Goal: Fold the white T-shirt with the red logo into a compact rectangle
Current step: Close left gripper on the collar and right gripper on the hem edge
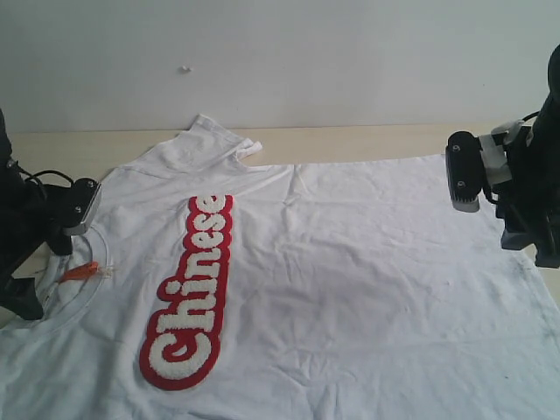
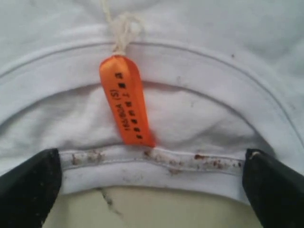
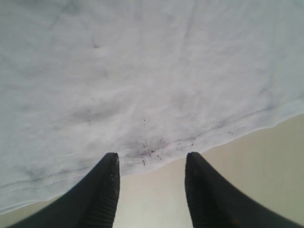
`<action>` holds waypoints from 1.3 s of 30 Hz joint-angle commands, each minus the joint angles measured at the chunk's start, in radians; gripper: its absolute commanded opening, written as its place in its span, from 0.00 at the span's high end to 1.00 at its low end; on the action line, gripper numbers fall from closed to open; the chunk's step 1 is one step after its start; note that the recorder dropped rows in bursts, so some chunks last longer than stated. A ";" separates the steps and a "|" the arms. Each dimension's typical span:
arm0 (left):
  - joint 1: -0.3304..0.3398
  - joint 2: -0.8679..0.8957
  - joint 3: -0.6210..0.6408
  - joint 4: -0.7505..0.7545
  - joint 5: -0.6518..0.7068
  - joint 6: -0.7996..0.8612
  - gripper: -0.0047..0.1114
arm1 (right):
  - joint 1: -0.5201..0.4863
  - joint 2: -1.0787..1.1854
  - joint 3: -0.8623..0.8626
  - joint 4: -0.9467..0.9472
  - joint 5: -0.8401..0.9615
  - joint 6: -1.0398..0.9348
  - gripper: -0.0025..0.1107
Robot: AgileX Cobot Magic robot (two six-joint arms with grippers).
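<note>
The white T-shirt (image 1: 350,262) lies spread flat, front up, on the pale table (image 1: 367,138). Its collar (image 2: 190,61) is at the left of the exterior view and its bottom hem (image 3: 213,137) at the right, with one sleeve (image 1: 206,140) pointing toward the wall. The red-and-white logo patch (image 1: 188,293) runs along the chest and reads "Chinese". The left gripper (image 2: 152,187) sits at the neck opening with its jaws spread wide and nothing between them but cloth lying loose. One black fingertip (image 2: 28,187) sits at each end of the near collar band, which is speckled with small brown marks. The orange neck tag (image 2: 126,102) hangs across the opening between the two sides of the collar. Whether the tips press on the collar or hang just over it cannot be told. The right gripper (image 3: 152,164) is at the hem edge with its jaws also apart, though less widely, and it grips nothing. Bare table shows between its two ribbed black fingers (image 3: 102,190), and their tips reach just to the stitched hem, which is dotted with dark specks there.
</note>
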 commanded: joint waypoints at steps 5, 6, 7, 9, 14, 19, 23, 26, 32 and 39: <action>0.004 -0.002 0.003 -0.001 0.001 -0.008 0.06 | 0.001 -0.003 0.004 0.120 -0.063 0.062 0.59; 0.004 -0.002 0.003 -0.001 0.001 -0.008 0.06 | 0.001 -0.001 0.004 0.121 -0.066 0.074 0.59; 0.004 -0.002 0.003 -0.001 0.001 -0.008 0.06 | 0.001 -0.001 0.004 0.121 -0.066 0.078 0.59; 0.004 -0.002 0.003 -0.001 0.003 -0.010 0.06 | 0.001 -0.001 0.004 0.113 -0.066 0.076 0.59; 0.004 -0.002 0.003 -0.001 0.009 -0.012 0.06 | 0.001 -0.001 0.004 0.062 -0.068 0.076 0.39; 0.004 -0.002 0.003 -0.001 0.018 -0.012 0.06 | 0.001 -0.001 0.004 0.019 -0.070 0.071 0.05; 0.004 -0.002 0.003 -0.001 0.024 -0.012 0.06 | 0.001 -0.001 0.004 -0.017 -0.058 0.054 0.05; 0.004 -0.002 0.003 -0.001 0.029 -0.012 0.06 | 0.001 -0.001 0.004 -0.011 -0.003 -0.038 0.05; 0.004 -0.002 0.003 -0.001 0.037 -0.012 0.06 | -0.019 -0.001 0.004 -0.018 0.018 -0.120 0.05; 0.002 -0.002 0.003 -0.003 0.063 -0.033 0.06 | -0.125 0.049 0.004 0.027 -0.115 -0.179 0.05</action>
